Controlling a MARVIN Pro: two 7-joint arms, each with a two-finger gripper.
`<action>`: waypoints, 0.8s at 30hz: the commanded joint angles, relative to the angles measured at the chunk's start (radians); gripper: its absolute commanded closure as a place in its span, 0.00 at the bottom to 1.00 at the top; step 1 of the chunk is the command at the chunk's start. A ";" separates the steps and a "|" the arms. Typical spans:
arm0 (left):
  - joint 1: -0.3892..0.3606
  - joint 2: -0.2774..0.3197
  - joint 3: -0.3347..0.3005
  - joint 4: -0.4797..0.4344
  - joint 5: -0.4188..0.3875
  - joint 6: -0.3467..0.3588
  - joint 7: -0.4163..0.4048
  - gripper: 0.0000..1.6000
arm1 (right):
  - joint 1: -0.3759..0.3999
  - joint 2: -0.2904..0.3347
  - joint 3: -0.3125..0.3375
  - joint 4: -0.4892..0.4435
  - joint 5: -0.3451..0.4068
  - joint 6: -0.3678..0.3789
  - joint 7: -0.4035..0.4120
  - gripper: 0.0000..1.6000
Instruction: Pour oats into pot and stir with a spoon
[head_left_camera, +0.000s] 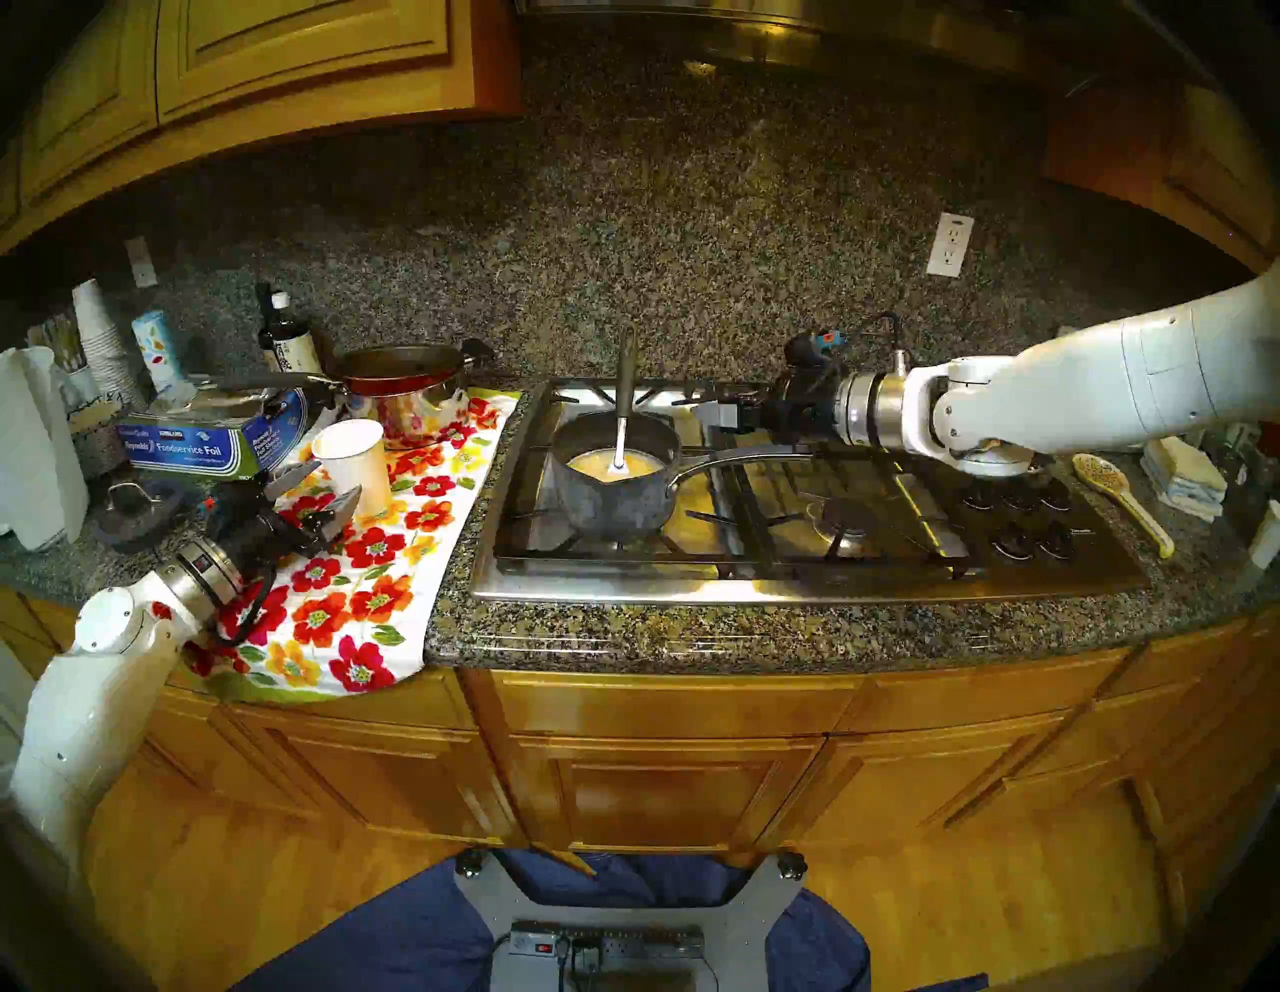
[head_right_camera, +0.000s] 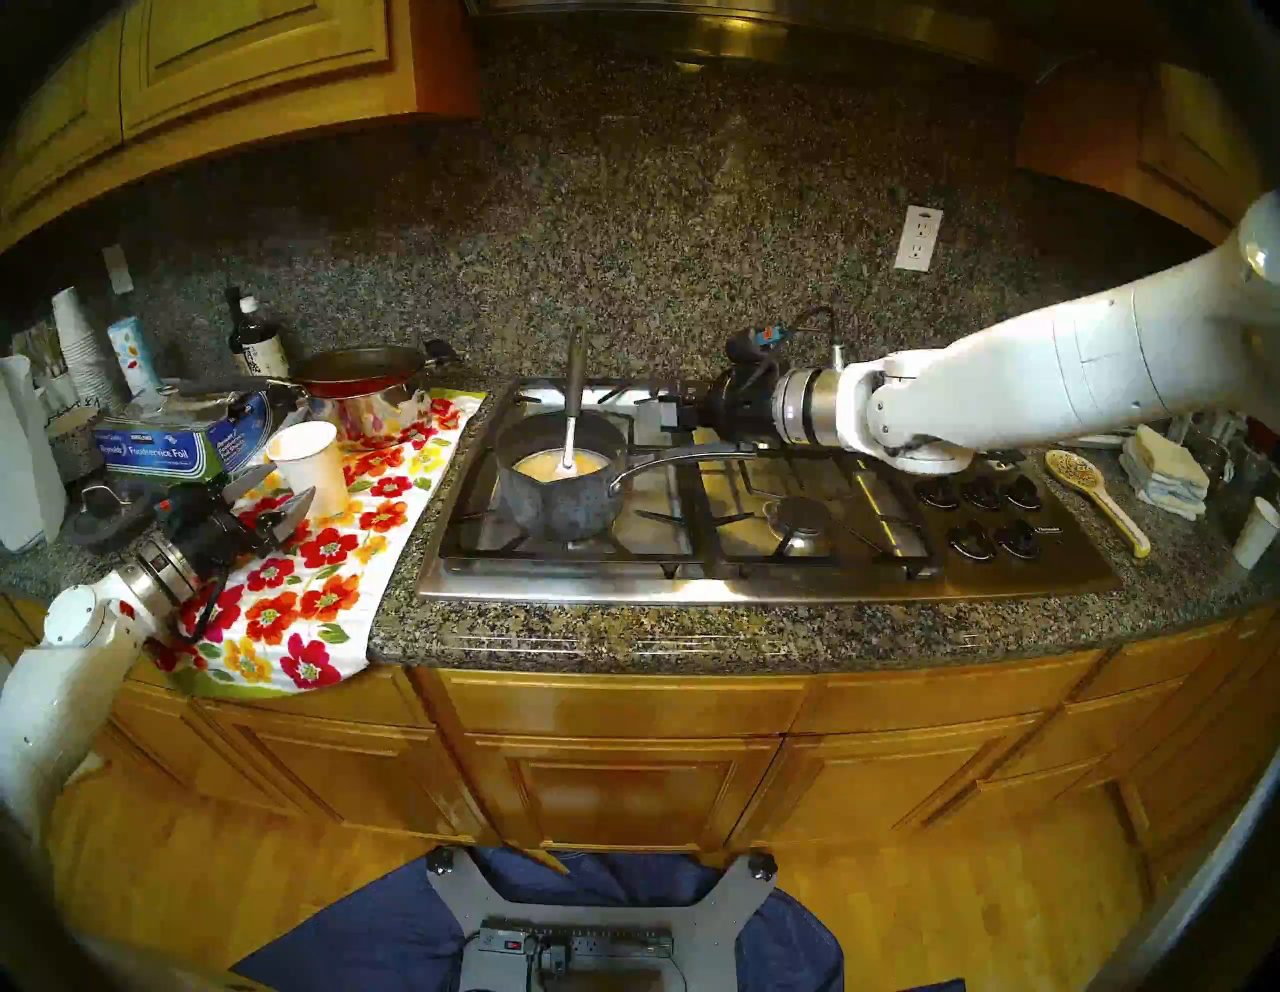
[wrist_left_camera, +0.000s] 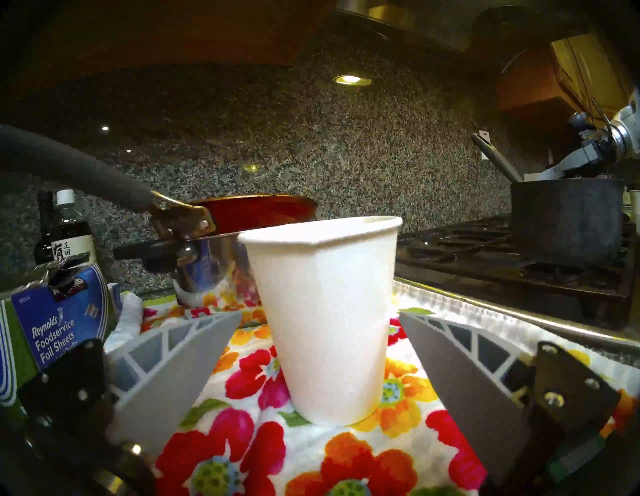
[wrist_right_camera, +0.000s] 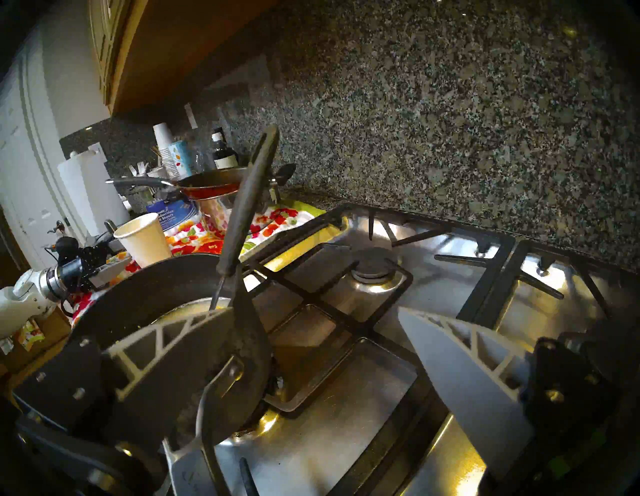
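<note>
We see the pot on the stove's front-left burner | spoon standing in it (yellowish liquid inside) | our left gripper open, empty, beside the paper cup | our right gripper open beside the pot.

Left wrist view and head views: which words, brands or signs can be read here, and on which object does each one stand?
"Reynolds Foodservice Foil Sheets": blue foil box.
"Reynolds Foodservice Foil" and "KIRKLAND": long side of the same box, head view.
Three Chinese characters, "有" and "正田": dark bottle.
Small print on the stove beside the knobs: too small to read.
</note>
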 joint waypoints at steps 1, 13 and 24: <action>-0.043 0.034 -0.010 -0.034 -0.009 0.042 0.001 0.00 | 0.034 0.000 0.017 0.010 -0.001 -0.011 0.002 0.00; -0.046 0.047 -0.014 -0.056 0.005 0.078 0.014 0.00 | 0.034 0.000 0.016 0.010 0.000 -0.011 0.002 0.00; -0.074 0.041 0.007 -0.071 0.020 0.086 0.032 0.00 | 0.034 -0.001 0.016 0.010 0.000 -0.011 0.002 0.00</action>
